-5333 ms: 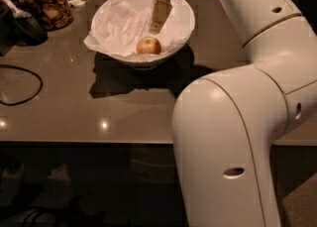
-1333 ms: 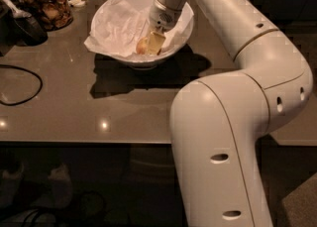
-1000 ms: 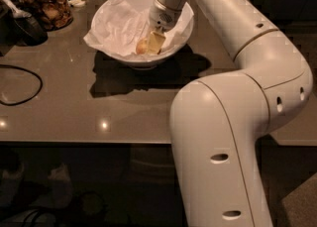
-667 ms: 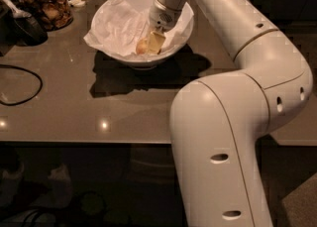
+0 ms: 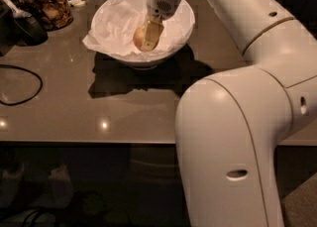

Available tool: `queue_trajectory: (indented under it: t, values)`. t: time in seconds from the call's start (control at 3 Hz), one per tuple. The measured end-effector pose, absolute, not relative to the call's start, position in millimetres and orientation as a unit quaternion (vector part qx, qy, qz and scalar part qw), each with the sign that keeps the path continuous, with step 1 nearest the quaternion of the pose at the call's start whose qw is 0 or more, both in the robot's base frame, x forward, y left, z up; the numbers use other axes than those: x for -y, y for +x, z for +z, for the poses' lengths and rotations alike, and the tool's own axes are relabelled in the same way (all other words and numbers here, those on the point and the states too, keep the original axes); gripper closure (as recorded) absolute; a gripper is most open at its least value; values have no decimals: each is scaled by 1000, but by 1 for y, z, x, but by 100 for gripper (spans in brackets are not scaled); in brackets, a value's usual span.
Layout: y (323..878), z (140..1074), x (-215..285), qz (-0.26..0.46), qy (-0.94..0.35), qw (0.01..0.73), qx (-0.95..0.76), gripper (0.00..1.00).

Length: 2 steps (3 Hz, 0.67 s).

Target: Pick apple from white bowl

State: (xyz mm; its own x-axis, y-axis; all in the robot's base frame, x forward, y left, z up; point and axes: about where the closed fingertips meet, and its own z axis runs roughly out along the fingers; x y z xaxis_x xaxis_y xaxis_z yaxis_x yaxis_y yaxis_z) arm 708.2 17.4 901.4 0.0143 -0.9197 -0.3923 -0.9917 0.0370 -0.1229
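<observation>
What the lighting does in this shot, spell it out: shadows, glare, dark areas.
Camera view: dim overall; the white bowl casts a dark shadow toward the camera onto the table; two small glare spots sit near its front edge; the tool, down inside the bowl at the apple, hides part of it.

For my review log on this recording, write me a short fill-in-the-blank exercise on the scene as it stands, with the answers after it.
1. The hand is down inside the white bowl, at the small round ____.
2. The bowl is lined with crumpled white ____.
3. The glass jar of brown snacks stands on the table, to the camera's ____ of the bowl.
Missing words: apple; paper; left.
</observation>
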Motion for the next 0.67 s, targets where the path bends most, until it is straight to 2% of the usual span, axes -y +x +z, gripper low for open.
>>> queue_trajectory:
  t: [0.67]
  values:
    - [692,951,-20,65,-699,201,-683,100]
